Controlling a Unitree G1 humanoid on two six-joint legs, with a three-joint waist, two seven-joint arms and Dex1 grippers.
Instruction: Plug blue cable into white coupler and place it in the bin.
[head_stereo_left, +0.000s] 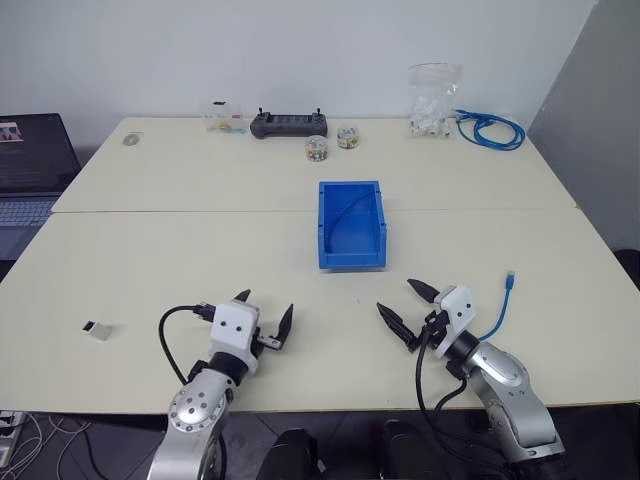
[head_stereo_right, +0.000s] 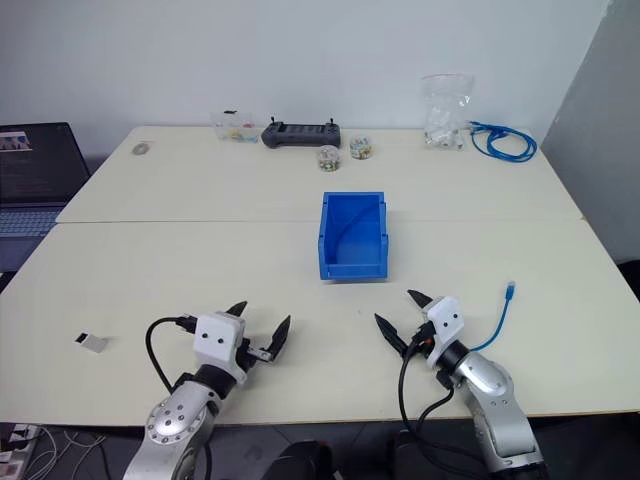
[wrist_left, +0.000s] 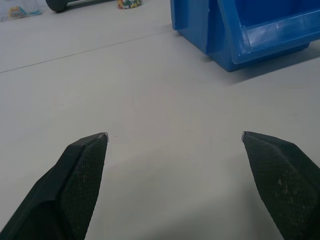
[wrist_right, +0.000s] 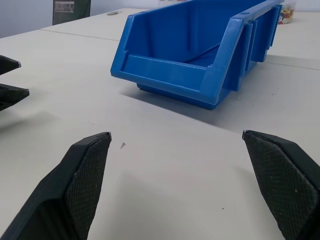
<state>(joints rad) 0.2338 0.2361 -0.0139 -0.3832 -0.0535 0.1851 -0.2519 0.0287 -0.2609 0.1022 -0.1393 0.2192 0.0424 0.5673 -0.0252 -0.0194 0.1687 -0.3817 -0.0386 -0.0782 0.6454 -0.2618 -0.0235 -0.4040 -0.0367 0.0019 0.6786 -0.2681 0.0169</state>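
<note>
Writing on anything stays unreadable; my left gripper and right gripper gape wide, empty, near desk front edge.

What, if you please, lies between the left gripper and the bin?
Only bare table: in the left wrist view, the open left gripper faces the bin across an empty stretch; the left eye view agrees.

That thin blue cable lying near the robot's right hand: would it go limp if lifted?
Probably limp: the blue cable is thin and already lies curved on the table. It looks light, so a nudge would likely slide it, not roll it.
</note>
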